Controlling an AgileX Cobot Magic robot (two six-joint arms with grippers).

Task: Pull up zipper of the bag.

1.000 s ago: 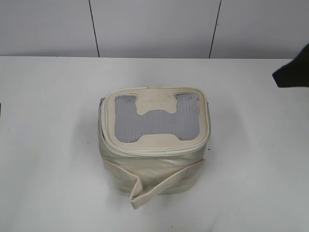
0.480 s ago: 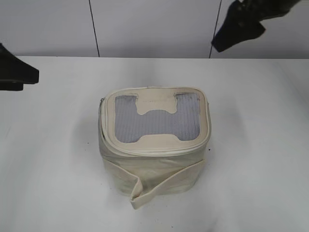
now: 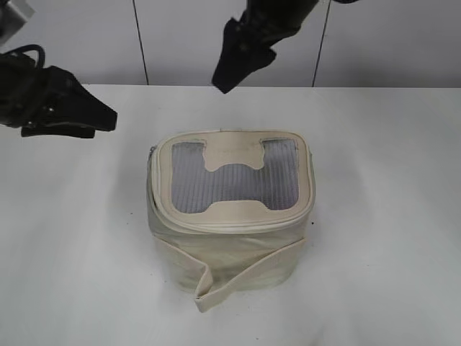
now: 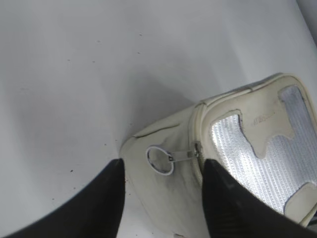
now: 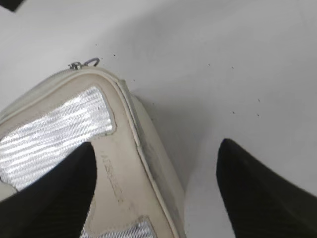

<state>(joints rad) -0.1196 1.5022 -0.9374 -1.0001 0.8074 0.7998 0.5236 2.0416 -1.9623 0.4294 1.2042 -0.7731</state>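
White table [image 3: 72,252], bag [image 3: 230,216] centre: both arms had just swung in.
Left gripper [image 4: 161,196] wide at 9 o'clock, ring pull [image 4: 160,160] between its fingers, untouched; right gripper [image 5: 156,183] wide at 12; zipper [image 3: 238,225] probably still unpulled.

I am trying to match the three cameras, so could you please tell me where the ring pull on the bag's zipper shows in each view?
Exterior view: the ring pull is a tiny glint at the bag's upper-left corner, barely legible.
Left wrist view: lower centre, hanging on the bag's side wall between the open fingers.
Right wrist view: upper left, at the rim's far corner.
Shared landmark: the grey mesh panel beside it.
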